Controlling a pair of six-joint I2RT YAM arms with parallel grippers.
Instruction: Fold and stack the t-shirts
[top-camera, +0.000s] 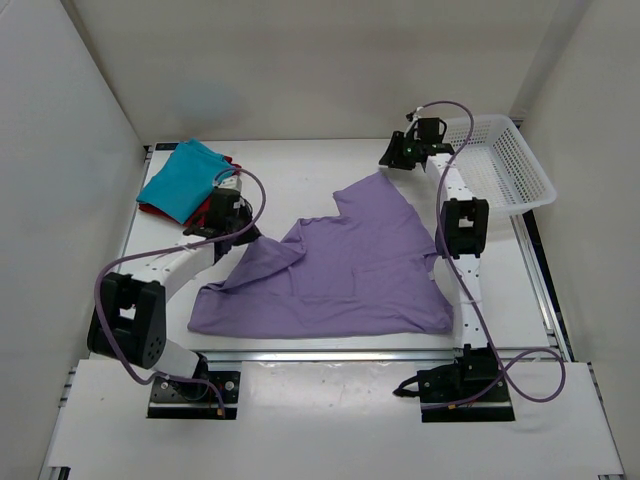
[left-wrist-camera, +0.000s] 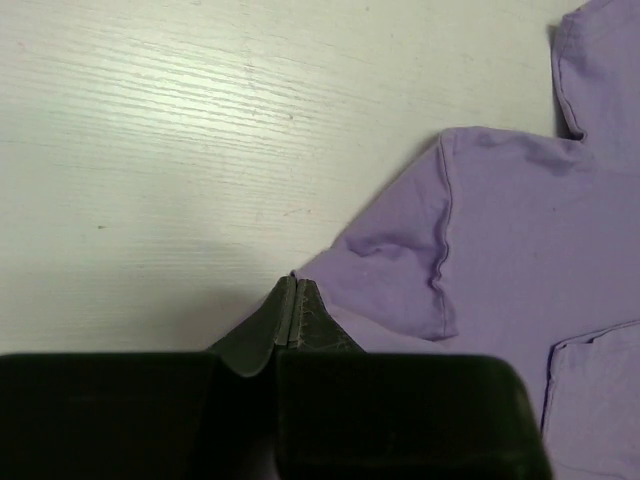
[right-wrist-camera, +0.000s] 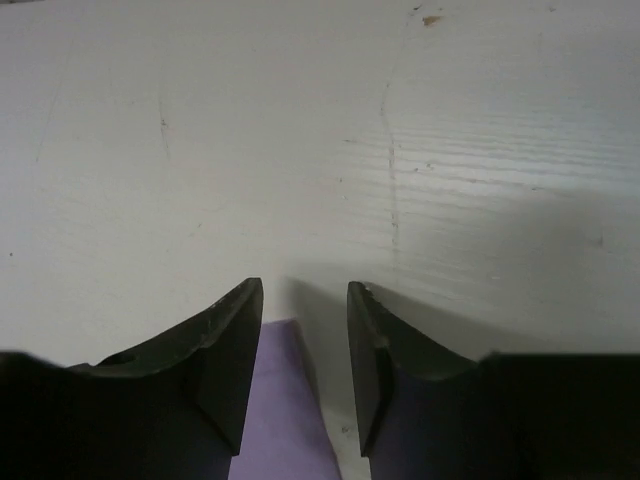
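Ahead of the right gripper (right-wrist-camera: 305, 290) the table (right-wrist-camera: 320, 120) lies bare and passable; the lavender shirt (right-wrist-camera: 280, 400) reaches only into the gap between its fingers, and the white mesh basket (top-camera: 500, 160) stands close behind it. Ahead and left of the left gripper (left-wrist-camera: 292, 290) the table is bare; the lavender shirt covers the surface to its right, with the teal shirt (top-camera: 180, 178) and dark red shirt (top-camera: 205, 212) close behind.

Quick count: three t-shirts on the one table (top-camera: 300, 170), so one lavender shirt (top-camera: 350, 270), one teal shirt (top-camera: 180, 180), one dark red shirt (top-camera: 203, 212). Plus one white basket (top-camera: 500, 160).
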